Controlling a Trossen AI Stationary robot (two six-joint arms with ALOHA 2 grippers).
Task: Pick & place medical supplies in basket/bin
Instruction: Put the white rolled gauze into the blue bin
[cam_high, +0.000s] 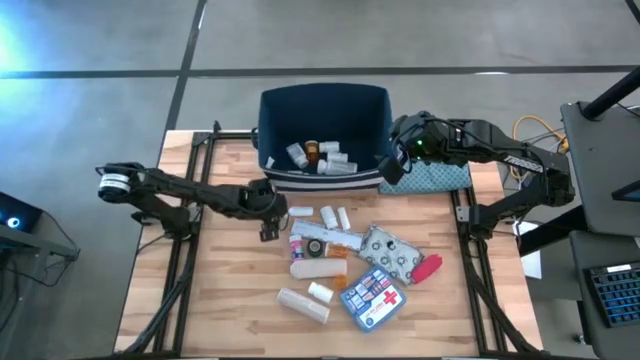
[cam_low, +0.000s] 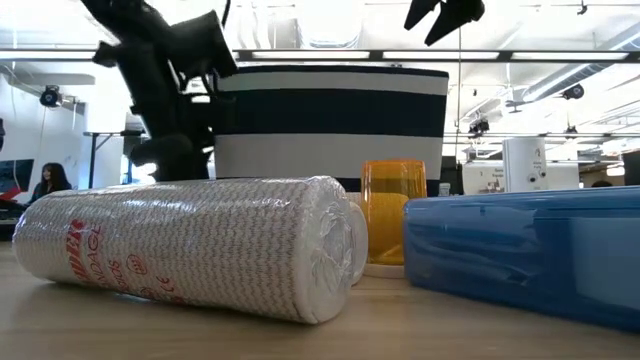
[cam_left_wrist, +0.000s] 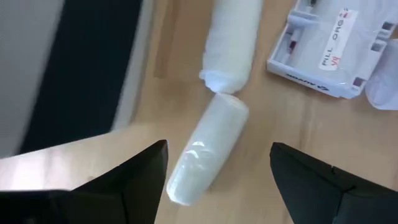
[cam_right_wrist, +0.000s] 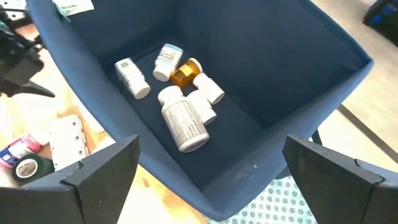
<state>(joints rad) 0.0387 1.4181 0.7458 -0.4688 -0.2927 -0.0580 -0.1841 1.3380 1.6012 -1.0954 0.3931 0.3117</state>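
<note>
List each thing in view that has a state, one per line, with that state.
bin: upright, open-topped, holding bottles and an orange vial
left gripper: fingers open, over a white roll on the table
right gripper: fingers open, empty, over the bin's rim
first-aid pouch: closed, flat on the table
bandage roll: rolled up, lying on its side

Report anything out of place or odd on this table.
Nothing looks spilled or damaged. The bottles in the navy bin lie tipped on their sides, as dropped items would. The patterned cloth sits half tucked under the bin's corner. The left gripper is open around a white roll; the right gripper is open above the bin.
</note>
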